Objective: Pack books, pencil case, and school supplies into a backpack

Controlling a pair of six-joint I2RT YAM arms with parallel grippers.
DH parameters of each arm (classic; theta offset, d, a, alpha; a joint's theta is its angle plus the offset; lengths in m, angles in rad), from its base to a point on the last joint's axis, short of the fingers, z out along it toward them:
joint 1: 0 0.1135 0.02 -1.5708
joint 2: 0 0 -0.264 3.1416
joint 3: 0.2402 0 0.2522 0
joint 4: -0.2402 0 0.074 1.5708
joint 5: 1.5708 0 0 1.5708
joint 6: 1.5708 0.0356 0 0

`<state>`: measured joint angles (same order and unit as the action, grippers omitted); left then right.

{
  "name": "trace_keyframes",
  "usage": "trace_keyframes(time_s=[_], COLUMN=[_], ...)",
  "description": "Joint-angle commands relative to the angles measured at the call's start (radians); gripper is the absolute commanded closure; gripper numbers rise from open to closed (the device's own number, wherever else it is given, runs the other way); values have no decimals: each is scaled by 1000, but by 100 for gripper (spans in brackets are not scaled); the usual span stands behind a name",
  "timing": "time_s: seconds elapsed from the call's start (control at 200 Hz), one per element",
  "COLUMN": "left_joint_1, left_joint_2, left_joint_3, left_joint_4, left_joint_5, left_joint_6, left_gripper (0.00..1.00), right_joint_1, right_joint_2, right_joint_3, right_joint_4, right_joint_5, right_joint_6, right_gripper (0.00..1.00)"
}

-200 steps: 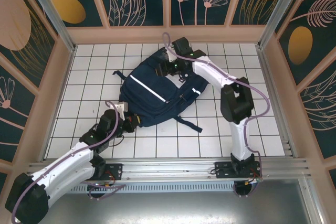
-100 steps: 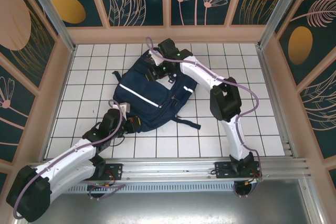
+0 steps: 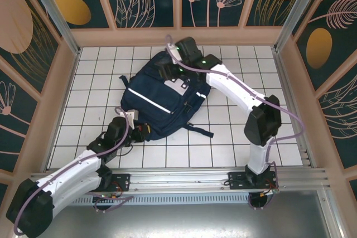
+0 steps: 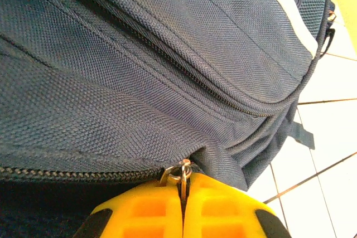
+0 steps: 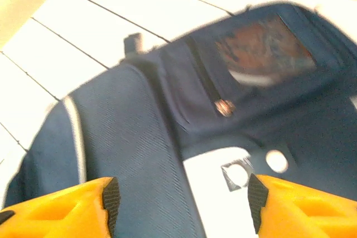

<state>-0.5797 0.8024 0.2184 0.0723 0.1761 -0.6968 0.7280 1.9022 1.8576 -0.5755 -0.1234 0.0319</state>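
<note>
The navy backpack (image 3: pixel 162 101) lies flat in the middle of the tiled table, its white stripe (image 3: pixel 146 100) facing up. At its near-left corner my left gripper (image 3: pixel 139 132) is shut on the metal zipper pull (image 4: pixel 181 172), which is pinched between the yellow fingers (image 4: pixel 145 215) at the end of the zipper line. My right gripper (image 3: pixel 170 76) hangs open over the far part of the backpack (image 5: pixel 128 154). Nothing is between its jaws, and a white patch (image 5: pixel 223 193) lies below them. The books, the pencil case and the school supplies are out of view.
A dark strap (image 3: pixel 201 131) trails from the backpack toward the near right. Wooden walls (image 3: pixel 178 36) fence the white tiled table (image 3: pixel 245 137) on three sides. A small zipped pocket with a picture window (image 5: pixel 262 48) sits on the backpack.
The backpack slid a little to the left and has stayed there. The right gripper has lifted off its far edge and hovers open above it, elbow swung right. The left gripper keeps its grip.
</note>
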Motion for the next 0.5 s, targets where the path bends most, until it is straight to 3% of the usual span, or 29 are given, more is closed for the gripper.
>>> trace_keyframes(time_s=[0.0,0.15,0.315,0.41,0.495], left_joint_1=[-1,-10,-12,-12,-12], left_joint_2=[-45,-357,-759,-769,-697], left_joint_3=[-48,-237,-308,-319,-320], left_joint_4=[120,275,54,32,55], left_joint_5=[54,-11,-164,-150,-127], left_joint_6=[-10,-75,-69,-92,-90], left_gripper=[100,100,100,100,100], right_joint_1=[143,212,271,302,318], right_joint_2=[164,228,278,315,363], right_joint_3=[132,139,177,184,206], right_joint_4=[-190,-152,-184,-197,-218], right_joint_5=[78,85,122,196,266], right_joint_6=[-69,-66,-77,-88,-91], right_gripper=[35,34,25,15,14])
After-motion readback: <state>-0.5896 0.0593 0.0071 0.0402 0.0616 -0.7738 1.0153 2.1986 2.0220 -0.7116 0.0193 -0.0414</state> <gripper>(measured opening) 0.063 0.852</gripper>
